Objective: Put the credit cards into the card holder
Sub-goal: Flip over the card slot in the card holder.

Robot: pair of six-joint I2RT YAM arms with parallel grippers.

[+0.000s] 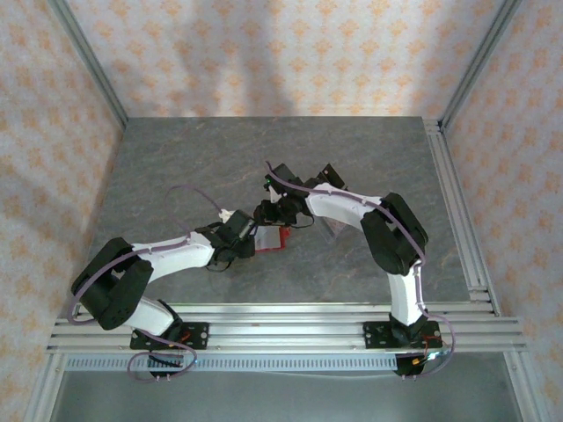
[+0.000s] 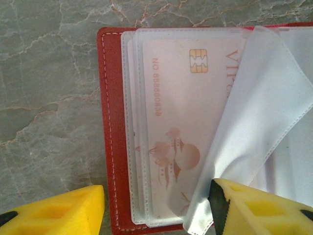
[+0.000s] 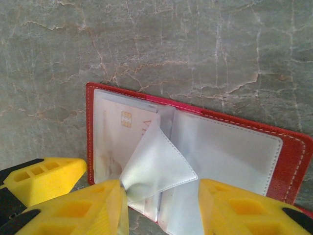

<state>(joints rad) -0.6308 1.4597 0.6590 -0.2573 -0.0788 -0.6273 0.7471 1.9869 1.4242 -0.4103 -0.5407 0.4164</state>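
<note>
You've got two white arms [image 1: 176,251] with chunky black joints [image 1: 110,281], a purple cable [image 1: 198,191] looping along each, flat black base plates [image 1: 193,334] underneath, and up close those fingers [image 2: 54,210] are bright yellow blocks with square pockets and black edges

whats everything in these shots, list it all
card holder: one, red, lying open on the table
credit cards: at least two, pale pinkish-white, the front one with a gold chip, inside clear sleeves in the holder
clear sleeves: several, translucent, inside the holder, one folded over
table: one, grey marbled, under everything
walls: cream with an orange pattern, around the table
rails: silver, along the table's near edge
left arm, right arm: white and black, reaching to mid-table
left pincer, right pincer: yellow fingers, both open, at the holder
</note>
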